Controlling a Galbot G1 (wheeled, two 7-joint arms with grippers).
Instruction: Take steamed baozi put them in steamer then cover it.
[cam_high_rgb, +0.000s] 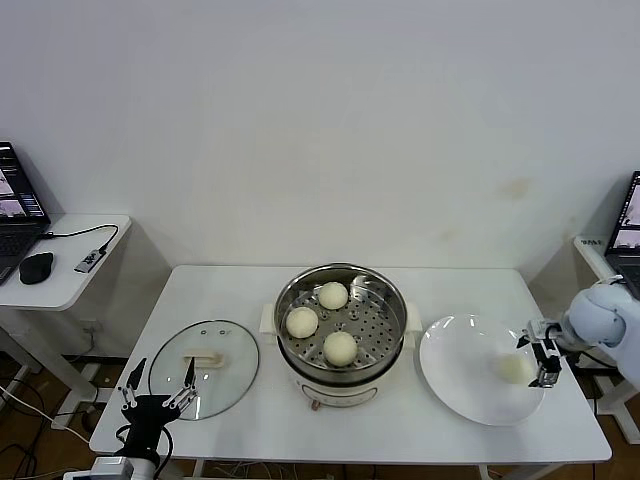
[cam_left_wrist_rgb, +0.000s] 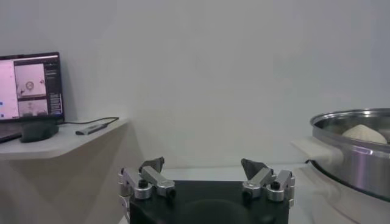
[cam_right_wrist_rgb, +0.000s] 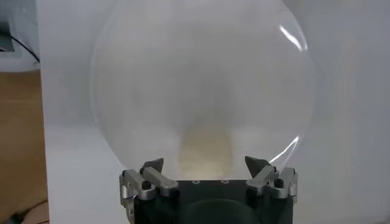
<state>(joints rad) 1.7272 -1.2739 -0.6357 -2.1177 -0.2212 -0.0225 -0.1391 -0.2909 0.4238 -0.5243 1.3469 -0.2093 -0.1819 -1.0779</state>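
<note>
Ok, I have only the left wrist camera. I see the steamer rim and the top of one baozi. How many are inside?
Observer: Three baozi lie on the perforated tray of the steamer.
Operator: And the fourth one, where is it?
Observer: The last baozi lies on the white plate, on the table to the right of the steamer.
Operator: Is anything reaching for it?
Observer: Yes. The right claw is at the plate's right edge, open, with that baozi just ahead of its fingers, not gripped.
</note>
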